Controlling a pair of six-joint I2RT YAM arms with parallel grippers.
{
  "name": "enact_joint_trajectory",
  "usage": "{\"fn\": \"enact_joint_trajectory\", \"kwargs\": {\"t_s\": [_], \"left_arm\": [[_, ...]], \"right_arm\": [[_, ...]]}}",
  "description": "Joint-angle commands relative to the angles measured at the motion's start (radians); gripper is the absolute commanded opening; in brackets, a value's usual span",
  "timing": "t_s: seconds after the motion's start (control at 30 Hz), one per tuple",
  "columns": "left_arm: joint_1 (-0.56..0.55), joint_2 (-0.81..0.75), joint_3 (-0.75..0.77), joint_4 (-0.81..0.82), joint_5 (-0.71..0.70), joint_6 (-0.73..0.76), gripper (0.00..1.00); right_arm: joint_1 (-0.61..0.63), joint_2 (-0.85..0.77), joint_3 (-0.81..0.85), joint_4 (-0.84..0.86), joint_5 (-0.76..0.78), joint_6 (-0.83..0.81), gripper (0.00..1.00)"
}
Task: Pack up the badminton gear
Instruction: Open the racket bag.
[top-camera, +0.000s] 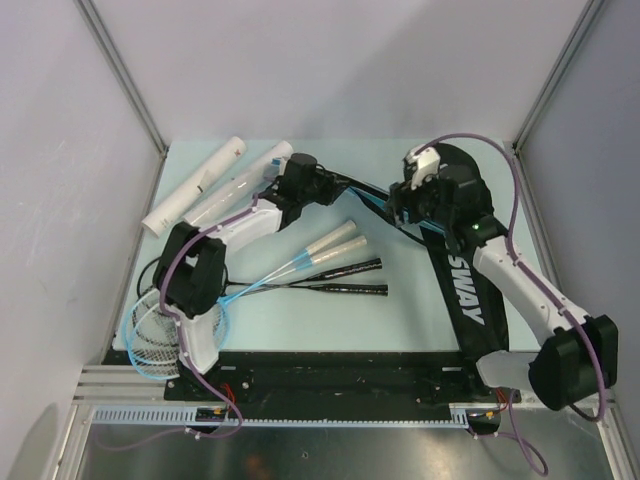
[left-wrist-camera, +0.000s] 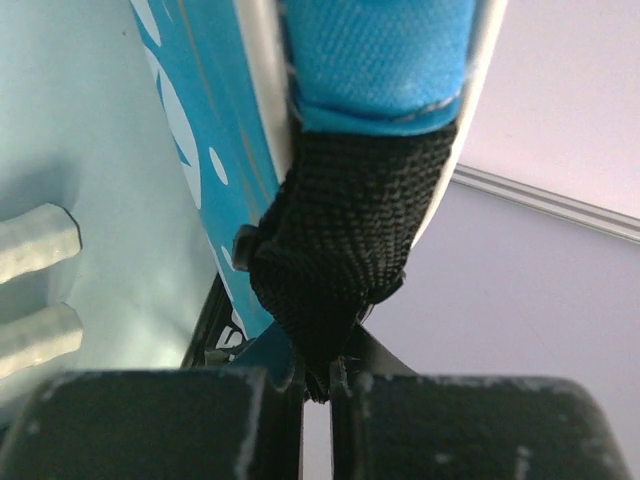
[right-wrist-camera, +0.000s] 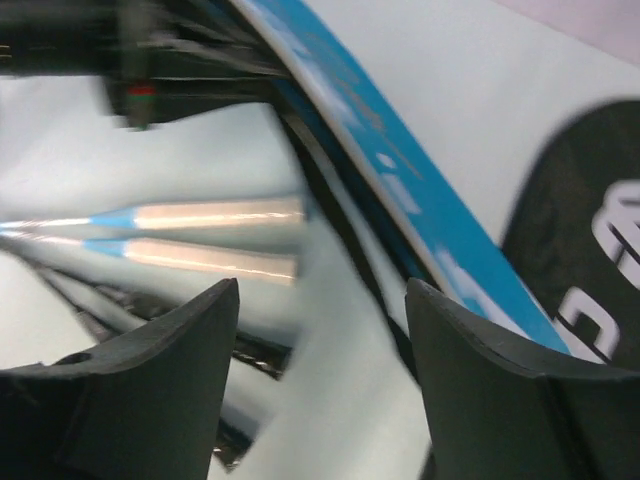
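A pale blue-green table (top-camera: 300, 320) sits boxed in by plain white walls (top-camera: 350, 70) on three sides, and the gear is spread across it.

The bag (top-camera: 470, 290) lies along the right side, running from far to near. It is black with large white lettering, of which "SWAY" is readable. A separate blue bag with white patterns is raised off the table between the two arms.

The left gripper (left-wrist-camera: 318, 385) is clenched on the black woven end of that blue bag, where the blue fabric begins. The right gripper (right-wrist-camera: 320, 330) hangs at the far end of the black bag with its fingers spread and nothing between them.

The blue bag looks like soft, light cloth that will sag and fold. It is probably best held by the strap or the rim of its opening, with one arm keeping the mouth open.

The rackets (top-camera: 330, 265) lie in the middle of the table, with their netted heads at the near left. Two handles are white and two are black. They look light and stiff, with thin shafts that could flex, so the wrapped handle is the safest place to grip.

Two long white tubes (top-camera: 200, 185) lie at the far left. They look smooth and likely to roll, so a grip across the middle should suit them. I cannot make out any shuttlecocks.
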Motion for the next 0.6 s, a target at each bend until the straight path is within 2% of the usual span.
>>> {"fn": "enact_joint_trajectory", "kwargs": {"t_s": [0.0,0.03,0.1,0.3,0.43,0.57], "left_arm": [[0.000,-0.102,-0.017,0.015,0.027,0.032,0.00],[0.002,-0.104,-0.019,0.015,0.025,0.044,0.00],[-0.001,-0.107,-0.022,0.015,0.019,0.045,0.00],[-0.003,-0.109,-0.023,0.015,0.021,0.053,0.00],[-0.003,-0.116,-0.028,0.015,-0.001,0.084,0.00],[-0.009,-0.113,-0.034,0.017,-0.001,0.091,0.01]], "right_arm": [[-0.072,0.062,0.062,-0.033,-0.010,-0.066,0.69],[-0.064,0.077,0.062,-0.033,0.003,-0.147,0.67],[-0.056,0.128,0.063,-0.009,0.012,-0.186,0.64],[-0.056,0.189,0.071,0.083,0.055,-0.205,0.51],[-0.064,0.179,0.076,0.080,-0.020,-0.173,0.54],[-0.072,0.188,0.077,0.114,-0.012,-0.168,0.57]]}}
